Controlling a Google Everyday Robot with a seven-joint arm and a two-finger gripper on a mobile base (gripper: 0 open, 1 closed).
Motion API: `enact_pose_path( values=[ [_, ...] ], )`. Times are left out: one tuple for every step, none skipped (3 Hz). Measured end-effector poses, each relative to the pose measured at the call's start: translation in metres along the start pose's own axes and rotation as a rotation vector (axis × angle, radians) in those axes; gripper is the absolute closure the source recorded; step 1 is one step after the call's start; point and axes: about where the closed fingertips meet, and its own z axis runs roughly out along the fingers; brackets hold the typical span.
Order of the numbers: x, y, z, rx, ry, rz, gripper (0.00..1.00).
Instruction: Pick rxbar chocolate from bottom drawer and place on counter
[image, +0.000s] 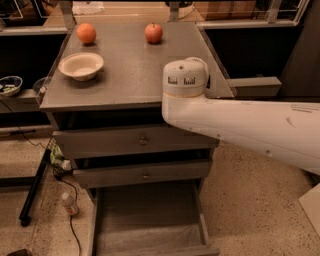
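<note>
Camera view, single frame.

- Arm (250, 131): a white link enters from the right edge and runs leftward, ending in a rounded joint cap (185, 77) with two barcode labels. The cap overlaps the counter's front right corner in this view and hides part of that edge.
- Pincer: not visible anywhere in the frame, only the link and cap show. It is shut, but I cannot tell whether it holds anything.
- Counter (135, 75): grey top with its thin front edge visible on the left and middle. A white bowl (81, 65) sits near the left edge, an orange (86, 33) at the back left and an apple (154, 33) at the back centre-right. The middle and front of the surface between these are bare, giving broad open room.
- Top drawer (135, 142) and middle drawer (142, 175): each has a small round knob, and the middle one stands slightly out.
- Bottom drawer (145, 215): pulled well out towards the camera. The side walls and front lip are visible, the floor is plain grey, and the middle drawer front overhangs its back part.
- Rxbar chocolate: I cannot make it out on the counter or on the visible drawer floor, so its position is unknown from this view.
- Surroundings: a small bottle (70, 204) and a dark cable (70, 230) lie on the speckled floor (250, 210) left of the cabinet. A narrow grey side shelf (252, 84) sits to the right, behind the arm. The floor to the right of the drawer is open.
</note>
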Motion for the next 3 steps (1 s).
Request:
enact_pose_path(
  values=[
    [0.0,0.0,0.0,0.0,0.001,0.0,1.0],
    [0.002,0.003,0.003,0.006,0.02,-0.013,1.0],
    [-0.003,-0.003,0.02,0.027,0.029,-0.006,1.0]
  ],
)
